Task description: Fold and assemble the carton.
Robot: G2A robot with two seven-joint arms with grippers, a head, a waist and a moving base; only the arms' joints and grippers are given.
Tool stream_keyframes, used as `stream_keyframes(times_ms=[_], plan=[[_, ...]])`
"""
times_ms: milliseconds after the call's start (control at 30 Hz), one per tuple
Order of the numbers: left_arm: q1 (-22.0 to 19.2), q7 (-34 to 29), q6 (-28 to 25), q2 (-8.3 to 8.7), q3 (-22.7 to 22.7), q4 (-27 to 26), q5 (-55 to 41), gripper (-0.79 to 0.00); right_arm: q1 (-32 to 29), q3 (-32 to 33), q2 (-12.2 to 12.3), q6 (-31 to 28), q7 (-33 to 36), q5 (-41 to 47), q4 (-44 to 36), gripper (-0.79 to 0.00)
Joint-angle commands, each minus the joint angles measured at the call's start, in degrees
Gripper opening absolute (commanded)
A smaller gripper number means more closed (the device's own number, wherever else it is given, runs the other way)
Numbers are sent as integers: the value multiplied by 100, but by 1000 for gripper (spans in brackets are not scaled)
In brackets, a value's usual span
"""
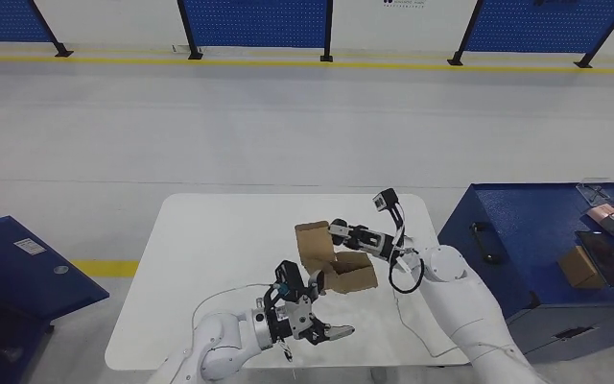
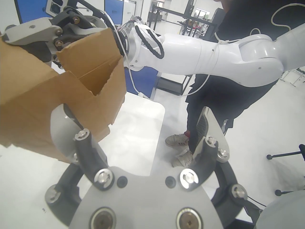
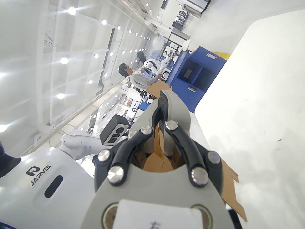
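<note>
The brown corrugated cardboard carton (image 1: 350,276) is over the right half of the white, round-cornered table (image 1: 192,288), about midway between its near and far edges. Whether it rests on the surface or is held slightly off it cannot be told. Its body is opened out into a box shape with the walls standing, but the top is open and the flaps are loose. One wide flap (image 1: 312,245) stands upright at the carton's far-left corner. In the left wrist view a slit gapes between two neighbouring panels, with a ragged edge.

I judge the task to be about midway. The shell is squared up, yet no flap is folded down or tucked, so closing and locking the flaps is what is left.

The right gripper (image 3: 163,98) comes in from the right and is clamped on the upright flap, with cardboard pinched between its pads. In the top view it sits at the flap's far edge and appears to be holding that panel up.

The left gripper (image 2: 134,110) is on the near side of the carton, spread wide with nothing between its fingers. One finger (image 2: 63,122) lies just beside the carton's near wall, but contact cannot be made out. The other finger (image 2: 207,125) is well clear of the cardboard.

A blue metal cabinet (image 1: 518,240) stands just right of the table.
</note>
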Motion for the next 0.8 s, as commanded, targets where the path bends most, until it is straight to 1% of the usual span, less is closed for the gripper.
stream_keyframes(times_ms=[0,233,433,567,633,767], plan=[[-49,26,84,-15,39,54,-2,0,-26,-23,-6,70,109,107,-38,-785],[-134,144,265,-41,68,182,-35,0,-37,100,5,223,263,462,37,-785],[-54,236,263,-10,-65,146,-43,0,102,427,31,462,205,1015,370,-785],[2,274,290,21,-222,151,-111,0,253,675,75,514,178,1113,663,-785],[18,295,276,32,-276,160,-140,0,295,753,88,578,196,1178,728,-785],[30,260,266,50,-366,188,-226,0,338,828,107,485,217,1127,721,-785]])
